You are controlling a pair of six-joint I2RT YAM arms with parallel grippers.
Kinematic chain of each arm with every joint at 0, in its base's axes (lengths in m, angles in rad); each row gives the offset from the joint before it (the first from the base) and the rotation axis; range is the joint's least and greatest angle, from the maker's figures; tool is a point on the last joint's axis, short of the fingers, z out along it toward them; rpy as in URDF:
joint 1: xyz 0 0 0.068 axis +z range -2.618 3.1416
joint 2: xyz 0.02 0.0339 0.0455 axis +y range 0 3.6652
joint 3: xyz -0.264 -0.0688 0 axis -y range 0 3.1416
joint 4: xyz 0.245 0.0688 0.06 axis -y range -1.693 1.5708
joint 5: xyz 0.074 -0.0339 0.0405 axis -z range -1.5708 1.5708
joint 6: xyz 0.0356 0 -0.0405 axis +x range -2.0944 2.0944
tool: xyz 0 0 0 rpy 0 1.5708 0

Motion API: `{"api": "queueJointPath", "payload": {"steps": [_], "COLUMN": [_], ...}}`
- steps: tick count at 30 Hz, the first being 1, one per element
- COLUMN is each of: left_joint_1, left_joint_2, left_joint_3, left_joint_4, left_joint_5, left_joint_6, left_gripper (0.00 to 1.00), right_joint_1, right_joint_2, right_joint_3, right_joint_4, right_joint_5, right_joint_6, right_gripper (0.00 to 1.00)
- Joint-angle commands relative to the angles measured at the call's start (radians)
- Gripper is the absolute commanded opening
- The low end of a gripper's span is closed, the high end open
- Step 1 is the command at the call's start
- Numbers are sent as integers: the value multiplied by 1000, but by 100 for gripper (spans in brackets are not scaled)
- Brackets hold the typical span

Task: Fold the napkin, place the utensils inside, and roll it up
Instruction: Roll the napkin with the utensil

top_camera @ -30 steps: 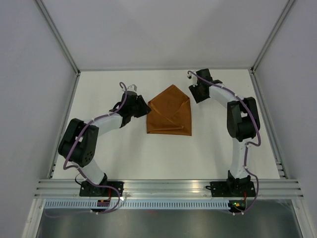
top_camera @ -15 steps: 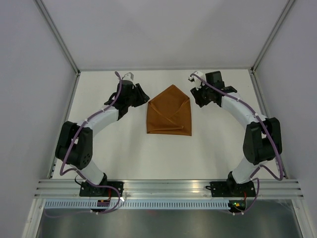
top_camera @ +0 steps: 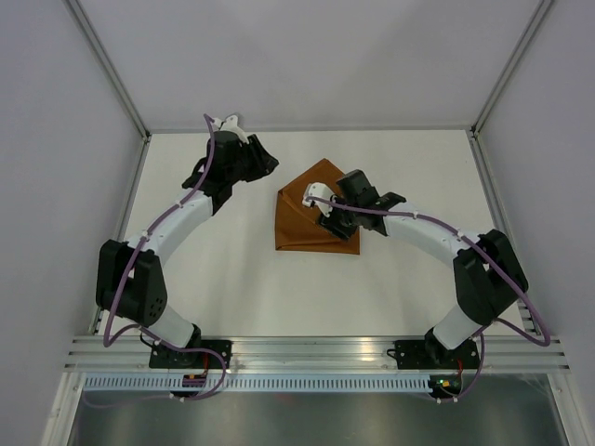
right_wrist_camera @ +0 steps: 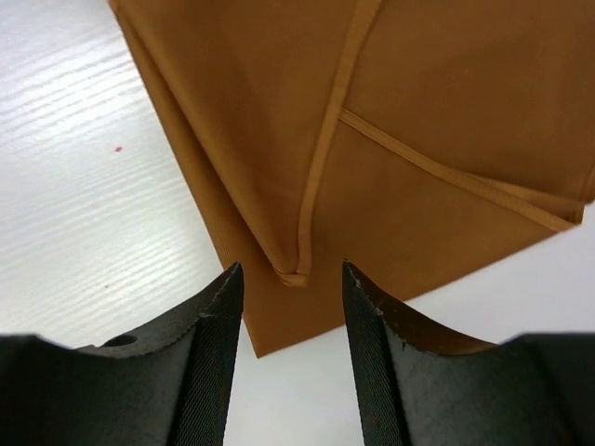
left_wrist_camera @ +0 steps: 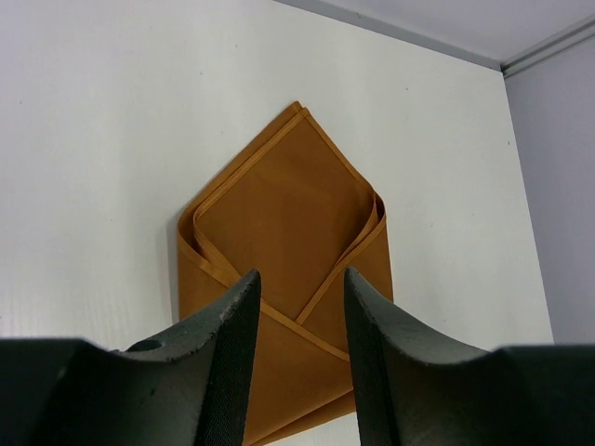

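Right gripper (top_camera: 327, 219) hovers with jaws parted and empty over the right half of the folded napkin (top_camera: 299, 221). The napkin lies envelope-shaped at mid-table (top_camera: 232, 279), its point toward the far wall, with bare white surface along every edge. Left gripper (top_camera: 264, 163), likewise parted and empty, sits off the cloth's far-left edge. I see it has drawn back toward the far wall in the last second, while the right swung in from beside the cloth.

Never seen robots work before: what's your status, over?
Left fingers open, off to the side. Right fingers open, over folded napkin. No utensils in sight, nothing blocking.
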Motion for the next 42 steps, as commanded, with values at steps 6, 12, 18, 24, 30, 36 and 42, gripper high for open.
{"api": "queueJointPath", "payload": {"steps": [6, 12, 18, 24, 30, 36, 42], "left_joint_1": [12, 12, 12, 12, 12, 12, 10], "left_joint_2": [-43, -26, -9, 7, 16, 28, 36], "left_joint_3": [61, 77, 84, 91, 91, 84, 39], "left_joint_4": [-52, -53, -55, -55, -53, -47, -15], "left_joint_5": [37, 46, 49, 54, 60, 63, 70], "left_joint_6": [44, 43, 44, 46, 50, 53, 61], "left_gripper": [47, 47, 47, 47, 47, 47, 46], "right_joint_1": [80, 122, 130, 130, 130, 130, 130], "right_joint_2": [39, 85, 110, 135, 138, 142, 147], "right_joint_3": [-35, -64, -69, -86, -106, -123, -155], "right_joint_4": [71, 112, 135, 152, 152, 163, 186], "right_joint_5": [-16, 32, 44, 52, 46, 59, 78], "right_joint_6": [-49, -95, -106, -117, -118, -126, -132], "right_gripper": [56, 58, 61, 61, 60, 55, 50]}}
